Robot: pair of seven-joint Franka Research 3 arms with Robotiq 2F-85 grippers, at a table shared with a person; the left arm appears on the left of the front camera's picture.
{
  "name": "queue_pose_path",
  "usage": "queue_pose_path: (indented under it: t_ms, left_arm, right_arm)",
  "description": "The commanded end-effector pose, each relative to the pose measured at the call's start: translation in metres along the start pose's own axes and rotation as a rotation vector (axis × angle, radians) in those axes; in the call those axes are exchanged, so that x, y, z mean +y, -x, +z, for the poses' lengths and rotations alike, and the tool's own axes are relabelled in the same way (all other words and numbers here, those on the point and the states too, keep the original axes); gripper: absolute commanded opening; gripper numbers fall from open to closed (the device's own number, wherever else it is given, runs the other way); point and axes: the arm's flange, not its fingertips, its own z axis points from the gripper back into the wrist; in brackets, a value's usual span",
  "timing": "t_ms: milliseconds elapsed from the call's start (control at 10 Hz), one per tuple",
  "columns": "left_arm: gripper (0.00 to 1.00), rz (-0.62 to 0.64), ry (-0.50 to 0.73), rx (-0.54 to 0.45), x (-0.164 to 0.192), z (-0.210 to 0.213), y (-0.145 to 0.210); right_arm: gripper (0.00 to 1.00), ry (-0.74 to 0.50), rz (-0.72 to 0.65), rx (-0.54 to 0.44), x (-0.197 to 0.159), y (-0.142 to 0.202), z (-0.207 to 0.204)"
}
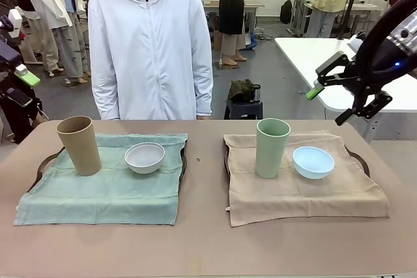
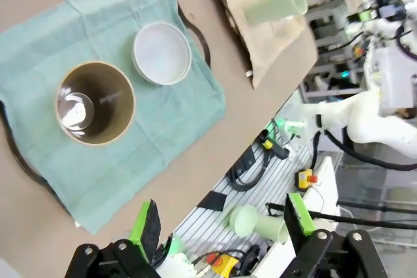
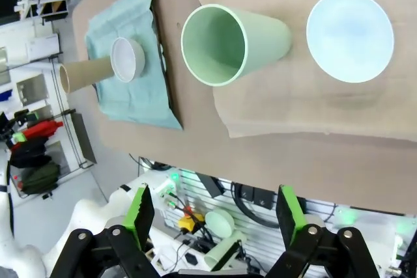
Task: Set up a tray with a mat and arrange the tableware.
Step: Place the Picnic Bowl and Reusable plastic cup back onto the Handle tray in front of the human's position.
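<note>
Two cups stand upright on the brown table (image 1: 202, 239), long axes vertical, mouths up. The tan cup (image 1: 79, 144) sits on a green mat (image 1: 104, 193) spread over a dark tray (image 1: 184, 164), with the white bowl (image 1: 144, 157) just beside it, rim up. The pale green cup (image 1: 272, 148) stands on a tan mat (image 1: 300, 196) over a second tray (image 1: 357, 159), the light blue bowl (image 1: 313, 162) close by, also rim up.

Raised above the table's edge, the left gripper (image 2: 218, 226) has its jaws spread wide and holds nothing; the tan cup (image 2: 95, 103) and white bowl (image 2: 162, 53) lie below and ahead of its fingers. Jaws wide apart and empty too, the right gripper (image 3: 215, 211) hangs high, with the pale green cup (image 3: 225, 43) and light blue bowl (image 3: 350, 36) beneath and ahead of it.

A person in a white jacket (image 1: 151, 50) stands at the far side. Behind are other white tables and a grey floor.
</note>
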Motion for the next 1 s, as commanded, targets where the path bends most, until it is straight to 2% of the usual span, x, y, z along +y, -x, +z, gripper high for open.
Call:
queue_pose_path:
  t_ms: [0, 200, 300, 700, 900]
  left_arm:
    - [1.00, 0.097, 0.133, -0.080, 0.013, 0.024, 0.012]
    - [1.00, 0.159, 0.166, -0.155, 0.034, 0.040, 0.031]
    - [1.00, 0.183, 0.194, -0.155, 0.047, 0.047, 0.041]
    - [1.00, 0.310, 0.373, -0.180, 0.118, 0.082, 0.070]
    - [1.00, 0.246, 0.415, -0.179, 0.129, 0.086, 0.070]
  right_arm:
    - [0.97, -0.130, 0.079, 0.079, -0.039, -0.011, 0.040]
    - [0.97, -0.233, 0.122, 0.058, -0.091, -0.016, 0.088]
    - [0.97, -0.261, 0.127, 0.045, -0.112, -0.016, 0.100]
    - [0.97, -0.433, 0.031, 0.011, -0.195, -0.022, 0.113]
    - [0.97, -0.511, -0.022, 0.026, -0.225, -0.023, 0.103]
